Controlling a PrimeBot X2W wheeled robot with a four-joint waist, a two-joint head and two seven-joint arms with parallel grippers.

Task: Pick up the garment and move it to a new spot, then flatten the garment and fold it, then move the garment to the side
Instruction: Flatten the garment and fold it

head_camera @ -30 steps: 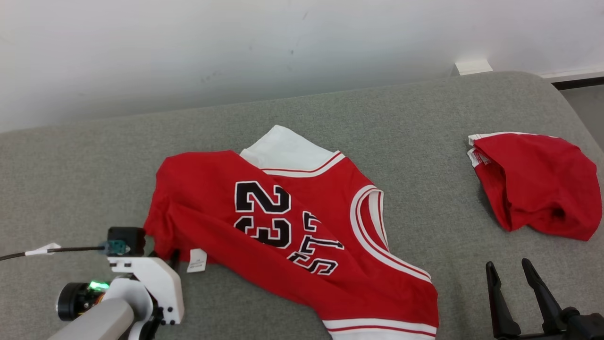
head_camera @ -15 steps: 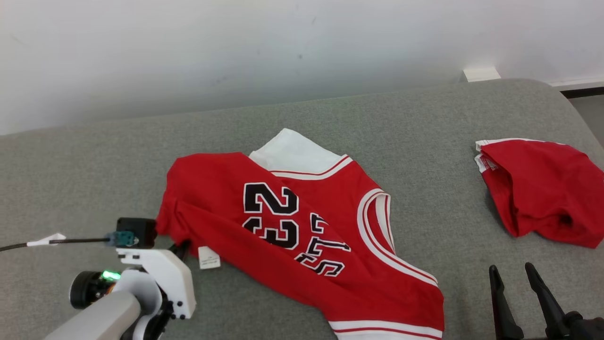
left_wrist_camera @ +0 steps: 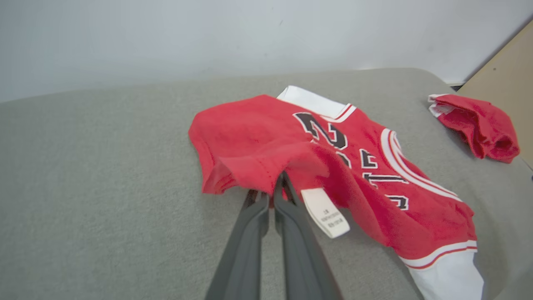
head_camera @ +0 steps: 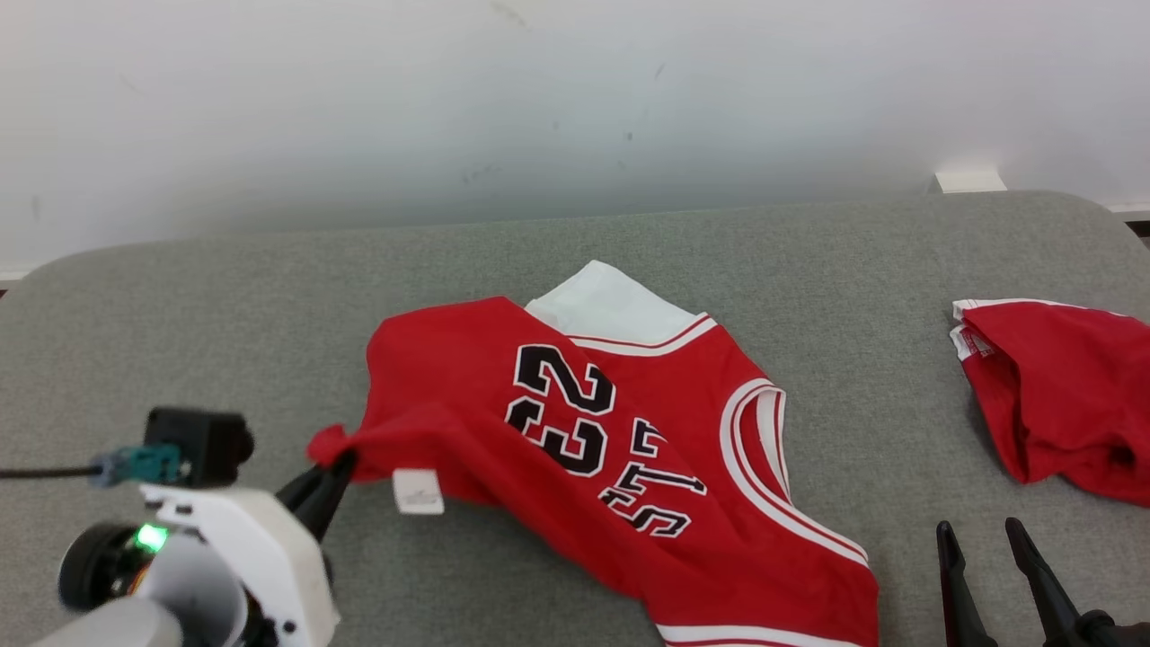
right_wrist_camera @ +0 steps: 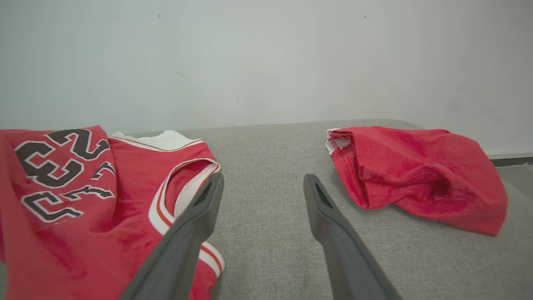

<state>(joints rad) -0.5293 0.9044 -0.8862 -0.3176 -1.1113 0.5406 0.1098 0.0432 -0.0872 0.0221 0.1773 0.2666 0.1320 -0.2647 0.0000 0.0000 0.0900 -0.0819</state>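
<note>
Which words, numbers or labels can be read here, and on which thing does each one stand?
"23": black numerals with white outline on the red jersey.
"S": last of the black letters beside the number; a fold hides the others.
White tag on the jersey: print too small to read.
Label on the second red garment: too blurred to read.

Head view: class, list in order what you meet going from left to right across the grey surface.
left gripper → red jersey → crumpled red garment
</note>
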